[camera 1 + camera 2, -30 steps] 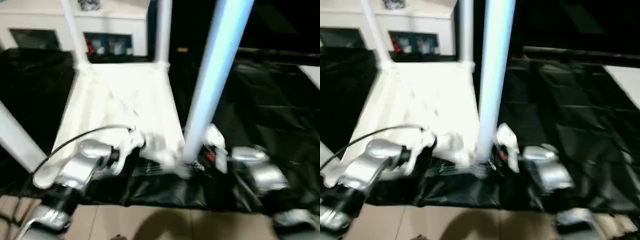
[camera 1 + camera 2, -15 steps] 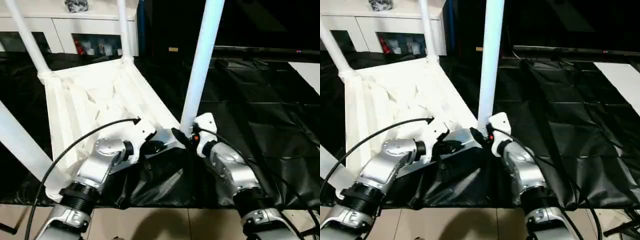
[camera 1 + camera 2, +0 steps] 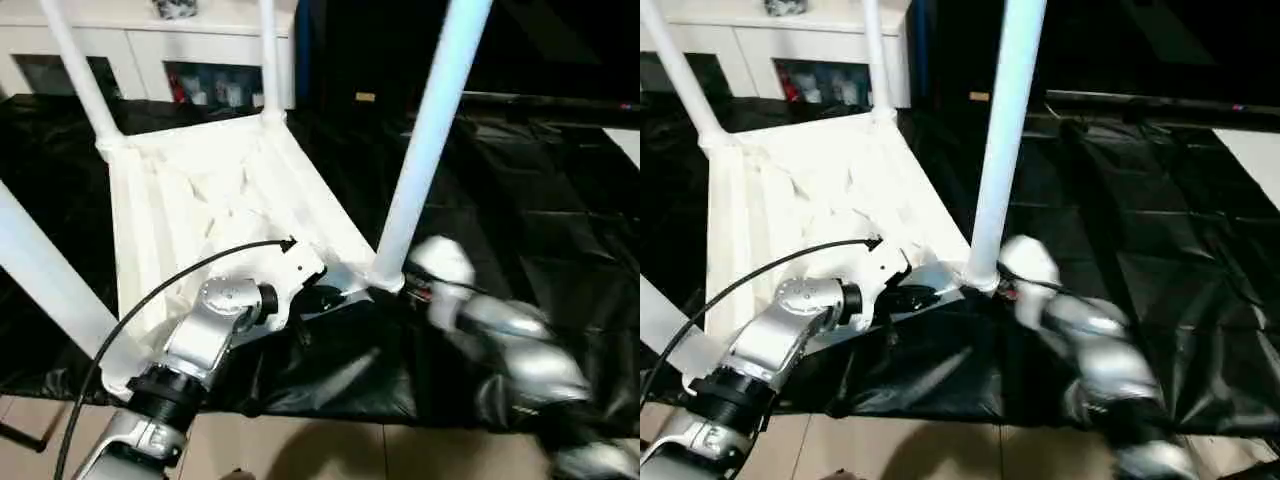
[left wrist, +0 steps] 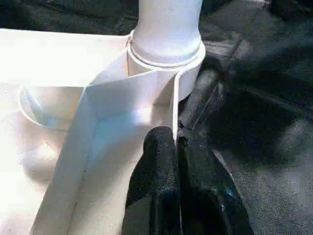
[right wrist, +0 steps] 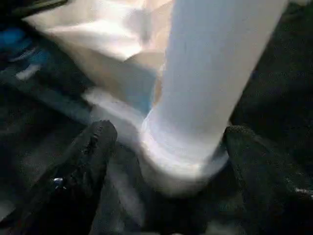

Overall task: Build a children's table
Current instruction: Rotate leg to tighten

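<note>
While upturned, children's table [image 3: 215, 200] (legs up), left claw [image 4: 175, 139] pinching rim

Children's table [image 3: 200, 190] smooth white plastic; work table [image 3: 540, 200] cover glossy black, wrinkled.

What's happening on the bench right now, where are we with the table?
The children's table lies upside down on the black-covered work table with legs standing in its corner sockets. The left tool is shut on the tabletop's rim beside the nearest leg. The right tool stands open around that leg's base, its fingers clear of it.
</note>
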You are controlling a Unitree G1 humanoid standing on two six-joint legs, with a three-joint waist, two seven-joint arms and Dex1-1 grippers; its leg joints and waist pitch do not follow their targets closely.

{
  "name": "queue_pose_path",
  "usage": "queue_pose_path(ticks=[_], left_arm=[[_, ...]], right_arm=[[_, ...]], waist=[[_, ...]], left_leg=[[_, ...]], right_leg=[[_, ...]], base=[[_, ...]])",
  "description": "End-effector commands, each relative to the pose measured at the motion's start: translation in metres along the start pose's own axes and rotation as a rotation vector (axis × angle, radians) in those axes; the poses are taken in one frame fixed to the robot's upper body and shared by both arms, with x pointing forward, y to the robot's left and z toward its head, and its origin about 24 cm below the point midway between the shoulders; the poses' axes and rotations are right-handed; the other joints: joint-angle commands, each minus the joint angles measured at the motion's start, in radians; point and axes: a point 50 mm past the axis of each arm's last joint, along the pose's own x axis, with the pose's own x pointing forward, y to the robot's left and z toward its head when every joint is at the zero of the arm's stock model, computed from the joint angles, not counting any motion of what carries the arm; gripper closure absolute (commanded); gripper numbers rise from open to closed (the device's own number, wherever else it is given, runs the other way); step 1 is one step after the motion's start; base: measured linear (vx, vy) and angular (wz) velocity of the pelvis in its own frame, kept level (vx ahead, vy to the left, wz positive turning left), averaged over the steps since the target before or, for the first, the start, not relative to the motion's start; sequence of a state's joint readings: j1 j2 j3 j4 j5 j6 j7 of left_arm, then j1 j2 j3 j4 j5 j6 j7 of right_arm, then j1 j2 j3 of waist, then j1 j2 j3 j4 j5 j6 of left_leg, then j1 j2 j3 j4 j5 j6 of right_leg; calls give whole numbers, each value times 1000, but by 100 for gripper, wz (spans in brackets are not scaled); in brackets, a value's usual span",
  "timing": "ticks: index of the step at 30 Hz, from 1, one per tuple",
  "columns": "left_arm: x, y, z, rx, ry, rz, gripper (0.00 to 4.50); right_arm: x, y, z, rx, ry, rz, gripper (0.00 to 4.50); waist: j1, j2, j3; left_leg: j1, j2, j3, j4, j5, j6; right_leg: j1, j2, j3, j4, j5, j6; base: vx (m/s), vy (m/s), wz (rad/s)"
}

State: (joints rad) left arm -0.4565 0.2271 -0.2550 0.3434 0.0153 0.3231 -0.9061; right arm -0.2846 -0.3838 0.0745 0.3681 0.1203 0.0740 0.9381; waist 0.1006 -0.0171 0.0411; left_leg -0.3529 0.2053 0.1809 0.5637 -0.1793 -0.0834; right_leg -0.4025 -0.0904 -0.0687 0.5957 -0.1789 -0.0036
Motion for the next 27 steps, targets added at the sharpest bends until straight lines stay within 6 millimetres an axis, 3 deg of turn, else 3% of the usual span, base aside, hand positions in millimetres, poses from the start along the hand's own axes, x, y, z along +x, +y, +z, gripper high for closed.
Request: queue_pose_path(ticks=[1, 5, 8, 10, 11, 12, 16, 19, 20, 22, 24, 26, 27], left_arm=[[-2, -4, 6, 28, -59, -52, 450], [-11, -5, 2, 58, -54, -123, 450], [-15, -9, 2, 91, -60, -185, 450], [-15, -16, 3, 141, -77, -273, 450], [-15, -16, 3, 142, -78, -278, 450], [-14, -21, 5, 151, -101, -332, 450], [-13, -31, 10, 155, -140, -470, 450], [-12, -32, 10, 170, -141, -480, 450], [-12, -31, 9, 185, -133, -486, 450], [-15, -26, 4, 189, -111, -480, 450], [-19, -21, 1, 193, -96, -457, 450], [-23, -15, 0, 208, -95, -424, 450], [-29, -9, 0, 200, -116, -402, 450]], right_arm=[[-18, 0, -5, 31, 19, 88, 64], [-58, -15, -2, 68, 32, 100, 64], [-71, -27, 5, 78, -8, 24, 64], [-79, -47, 8, 101, -46, -189, 64], [-79, -47, 8, 102, -47, -198, 64], [-80, -55, 8, 118, -59, -314, 64], [-70, -56, 2, 139, -52, -422, 64], [-64, -53, 1, 148, -58, -419, 64], [-52, -46, 2, 165, -78, -411, 64], [-36, -39, 6, 191, -119, -398, 64], [-29, -35, 8, 204, -138, -395, 64], [-23, -34, 9, 215, -150, -405, 64], [-18, -35, 10, 221, -162, -438, 64]], waist=[[2, -21, -51], [3, -27, -51], [3, -27, -50], [2, -26, -52], [2, -26, -53], [4, -23, -54], [12, -19, -60], [12, -17, -64], [11, -14, -61], [7, -16, -58], [3, -16, -55], [1, -18, -54], [-3, -28, -52]], left_leg=[[-6, 20, -1, -55, -214, 86], [-6, 23, -1, -54, -200, 95], [-4, 20, 0, -53, -196, 97], [-3, 20, -1, -53, -181, 87], [0, 20, 0, -53, -167, 81], [5, 20, 3, -51, -155, 77], [4, 20, 6, -46, -105, 81], [1, 21, 6, -43, -90, 91], [0, 21, 6, -44, -97, 95], [-3, 20, 6, -47, -135, 86], [1, 23, 5, -53, -187, 57], [4, 22, 4, -55, -207, 41], [0, 20, 4, -56, -210, 34]], right_leg=[[52, -48, 39, -79, -300, -150], [51, -47, 40, -76, -290, -157], [48, -47, 39, -79, -303, -155], [46, -47, 38, -76, -305, -155], [44, -46, 38, -74, -285, -164], [41, -46, 40, -71, -259, -177], [45, -43, 40, -54, -131, -216], [50, -42, 40, -46, -72, -229], [50, -42, 39, -47, -66, -233], [50, -44, 39, -54, -117, -217], [48, -48, 40, -63, -217, -190], [45, -47, 41, -67, -254, -174], [47, -47, 41, -68, -276, -160]], base=[[0, 0, 0], [0, 0, 0], [0, 0, 0], [0, 0, 0], [0, 0, 0], [0, 0, 0], [0, 0, 0], [0, 0, 0], [0, 0, 0], [0, 0, 0], [0, 0, 0], [0, 0, 0], [0, 0, 0]])
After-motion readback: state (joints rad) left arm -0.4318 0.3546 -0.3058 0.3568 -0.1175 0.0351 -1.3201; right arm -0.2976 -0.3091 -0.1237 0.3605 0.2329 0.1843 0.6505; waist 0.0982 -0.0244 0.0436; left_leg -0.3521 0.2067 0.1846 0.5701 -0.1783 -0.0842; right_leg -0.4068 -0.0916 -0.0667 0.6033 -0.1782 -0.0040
